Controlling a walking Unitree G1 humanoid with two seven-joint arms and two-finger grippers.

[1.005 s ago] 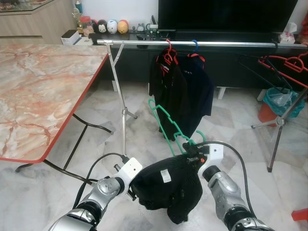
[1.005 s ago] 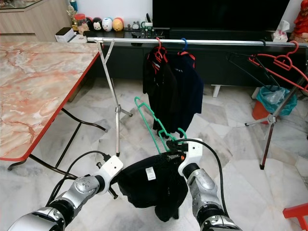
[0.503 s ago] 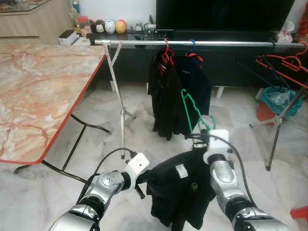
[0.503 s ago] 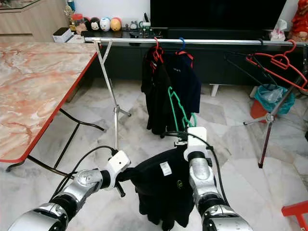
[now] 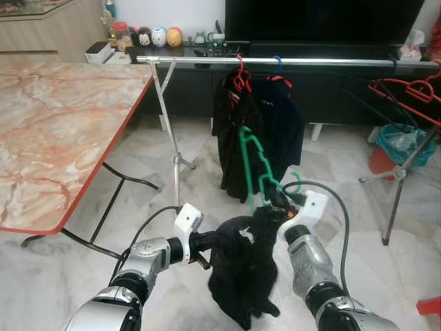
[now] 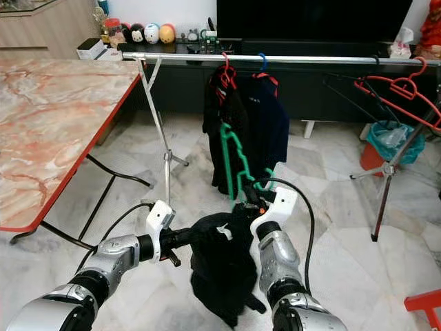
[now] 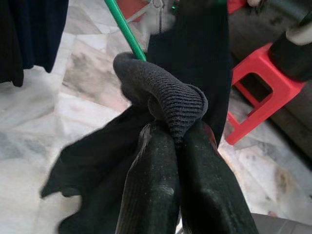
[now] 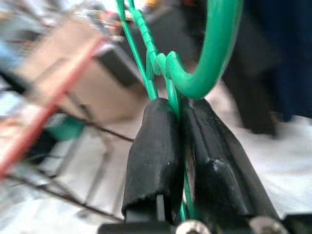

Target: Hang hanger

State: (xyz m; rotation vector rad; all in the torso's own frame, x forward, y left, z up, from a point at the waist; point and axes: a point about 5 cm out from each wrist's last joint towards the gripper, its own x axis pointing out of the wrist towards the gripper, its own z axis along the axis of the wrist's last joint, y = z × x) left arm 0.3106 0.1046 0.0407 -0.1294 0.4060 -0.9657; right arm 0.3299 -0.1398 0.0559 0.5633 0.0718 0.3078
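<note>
Risk sits with the green hanger (image 8: 204, 73) — your right gripper (image 5: 278, 207) has its jaws pinching it low before the rail (image 5: 331, 62), your left gripper (image 7: 173, 146) pinches the black garment (image 5: 241, 269), and a hard pull could, I judge, drag the cloth off.

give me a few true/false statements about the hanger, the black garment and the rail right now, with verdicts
1. The right end effector is shut on the green hanger. True.
2. The left end effector is open and apart from the black garment. False: it pinches a fold of the garment.
3. The green hanger already hangs on the rail. False: it is held below the rail, in front of the hung dark clothes.
4. Two garments hang on the rail, one on a red hanger, one on a blue hanger. True.
5. The black garment lies on the marble table. False: it hangs between the two end effectors above the floor.
</note>
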